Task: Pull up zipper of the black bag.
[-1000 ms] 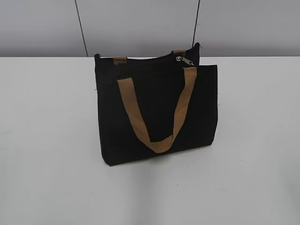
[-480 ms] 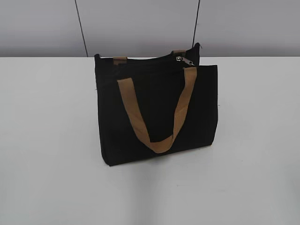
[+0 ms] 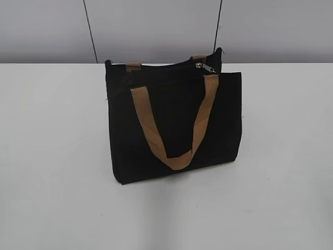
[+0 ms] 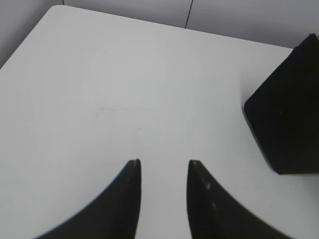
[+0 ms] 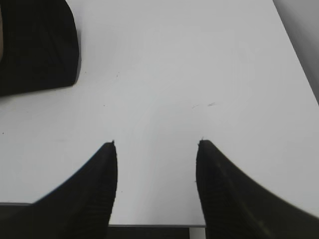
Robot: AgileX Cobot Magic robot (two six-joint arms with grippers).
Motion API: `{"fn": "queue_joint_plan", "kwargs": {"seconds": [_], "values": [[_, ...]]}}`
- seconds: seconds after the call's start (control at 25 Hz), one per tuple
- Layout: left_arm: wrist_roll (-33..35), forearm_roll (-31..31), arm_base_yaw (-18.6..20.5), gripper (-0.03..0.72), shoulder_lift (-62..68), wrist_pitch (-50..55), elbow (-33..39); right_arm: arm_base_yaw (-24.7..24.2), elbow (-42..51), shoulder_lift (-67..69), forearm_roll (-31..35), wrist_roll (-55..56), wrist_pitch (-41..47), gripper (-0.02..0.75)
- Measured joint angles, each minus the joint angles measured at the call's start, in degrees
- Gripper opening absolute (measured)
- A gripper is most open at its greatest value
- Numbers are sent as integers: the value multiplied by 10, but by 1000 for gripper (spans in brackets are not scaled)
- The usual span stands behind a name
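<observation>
The black bag [image 3: 174, 125] stands upright on the white table [image 3: 52, 156], with a tan handle [image 3: 174, 156] hanging down its front. The small silver zipper [image 3: 200, 66] sits on the top edge near the right end. Neither gripper shows in the exterior view. In the left wrist view my left gripper [image 4: 163, 162] is open and empty over bare table, with a corner of the bag [image 4: 286, 119] to its right. In the right wrist view my right gripper [image 5: 156, 143] is open and empty, with the bag [image 5: 37, 45] at the upper left.
A grey wall with dark vertical seams [image 3: 89, 31] rises behind the table. The table's near edge [image 5: 149, 225] shows just under my right gripper. The table's rounded far left corner [image 4: 57, 7] shows in the left wrist view.
</observation>
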Motion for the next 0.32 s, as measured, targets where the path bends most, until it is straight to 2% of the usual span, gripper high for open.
{"fn": "queue_joint_plan", "kwargs": {"seconds": [0.32], "values": [[0, 0, 12, 239, 0, 0, 0, 0, 0, 0, 0, 0, 0, 400]]}}
